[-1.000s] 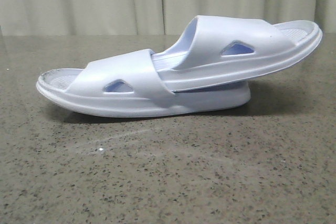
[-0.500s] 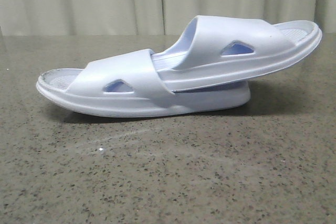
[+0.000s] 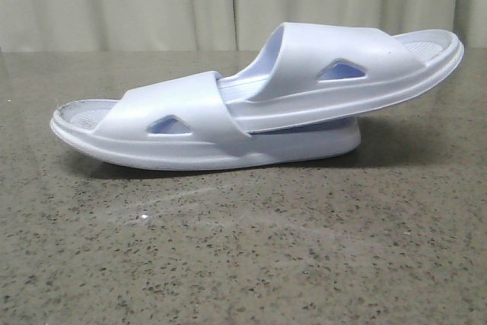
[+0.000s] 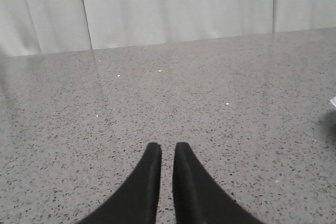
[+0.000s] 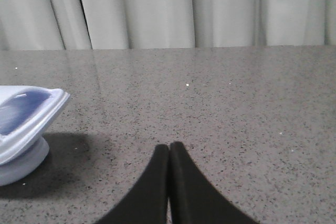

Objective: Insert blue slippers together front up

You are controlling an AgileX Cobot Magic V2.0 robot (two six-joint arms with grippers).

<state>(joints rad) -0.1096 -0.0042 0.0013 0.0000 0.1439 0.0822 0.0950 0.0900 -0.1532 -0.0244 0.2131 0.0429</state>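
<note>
Nothing much has moved since the earlier frames: the slippers [image 3: 251, 108] have only crept a hair leftward in the front view. They lie mid-table [image 3: 243, 249], one slid under the other's strap, its toe lifted to the right (nested already, by my reading). The step in hand looks like retreat; no further grasp seems needed.

Left wrist view: left gripper [image 4: 167, 153] narrow, a slit between the jaws, holding nothing, slippers off to its right.

Right wrist view: right gripper [image 5: 169, 151] closed tight and empty, the slippers' end [image 5: 26, 124] well apart to its left.
</note>
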